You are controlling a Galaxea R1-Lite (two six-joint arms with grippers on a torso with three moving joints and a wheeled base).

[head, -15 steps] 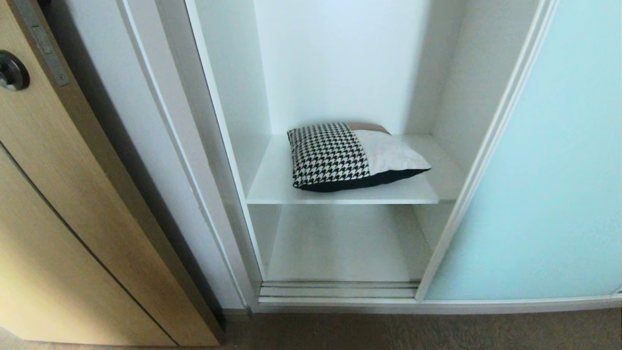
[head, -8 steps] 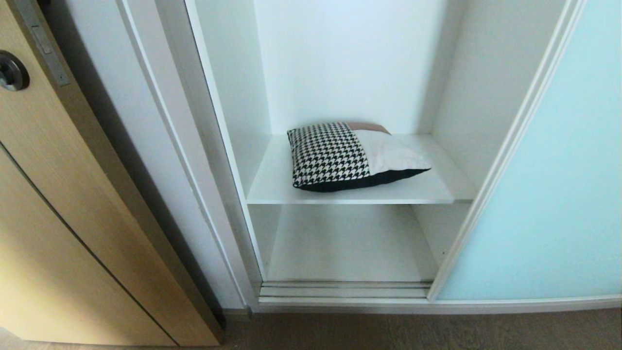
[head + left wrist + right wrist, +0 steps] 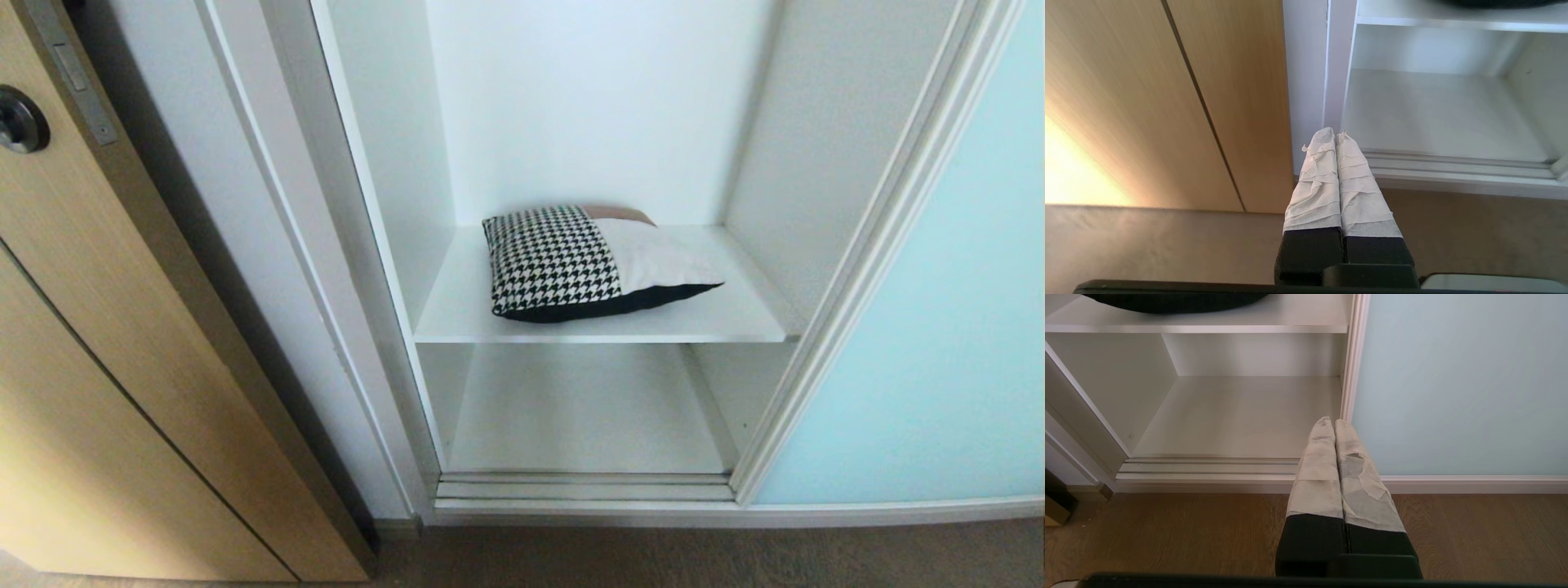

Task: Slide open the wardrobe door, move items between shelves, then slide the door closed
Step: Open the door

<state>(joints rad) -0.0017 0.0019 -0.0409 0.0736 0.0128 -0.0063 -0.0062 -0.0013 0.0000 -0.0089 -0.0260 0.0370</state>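
Note:
The sliding wardrobe door point(image 3: 939, 327), pale aqua glass in a white frame, stands pushed to the right, so the wardrobe is open. The cushion point(image 3: 588, 261), houndstooth, cream and rust-brown, lies flat on the upper of two white shelves point(image 3: 457, 314). The lower shelf point(image 3: 571, 408) is bare. Neither arm shows in the head view. My left gripper point(image 3: 1335, 136) is shut and empty, well above the floor, back from the wardrobe's left post. My right gripper point(image 3: 1329, 422) is shut and empty, in front of the door's left edge point(image 3: 1349, 375). Only the cushion's black underside point(image 3: 1175, 302) shows from there.
A tan wood-grain door point(image 3: 122, 343) with a dark round handle point(image 3: 18, 120) stands to the left of the wardrobe. The floor track point(image 3: 584, 487) runs along the opening's foot. Brown wood floor point(image 3: 1167, 531) lies in front.
The aqua door's left edge has slid further right, widening the opening and uncovering more of both shelves. The cushion has not moved.

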